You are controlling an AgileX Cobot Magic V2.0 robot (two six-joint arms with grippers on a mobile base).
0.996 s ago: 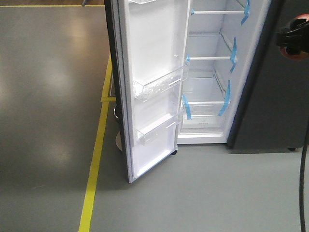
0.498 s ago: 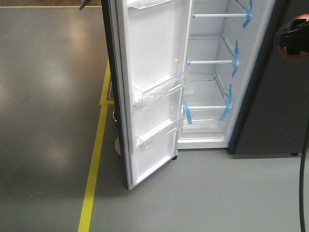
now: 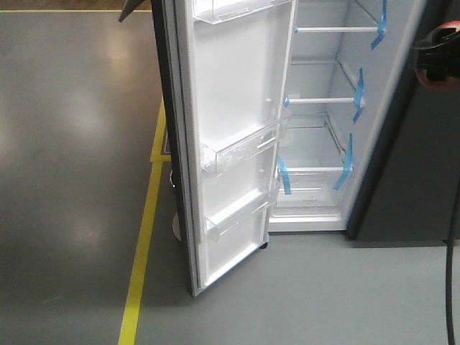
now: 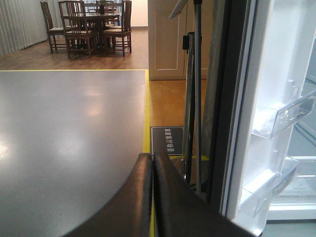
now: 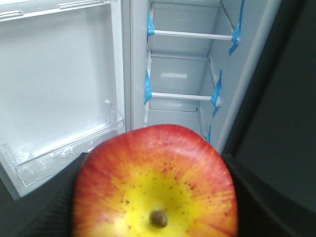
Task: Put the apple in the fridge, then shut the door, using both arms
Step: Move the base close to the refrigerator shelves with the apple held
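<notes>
Grey floor [image 3: 72,180], fridge [image 3: 316,72] open ahead; our right hand [image 3: 436,59] grasps the apple [image 5: 155,180], left hand [image 4: 152,192] clenched empty. We risk knocking it loose on a shelf [image 3: 323,100].

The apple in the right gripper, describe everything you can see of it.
The round red-and-yellow apple looks smooth and glossy. Its red skin streaks into a yellow, speckled centre around a small brown stem in its dimple, which faces the wrist camera. The black right gripper clamps it from both sides and holds it in the air in front of the open dark grey fridge, not yet inside. Its lower part is cut off by the frame.
</notes>
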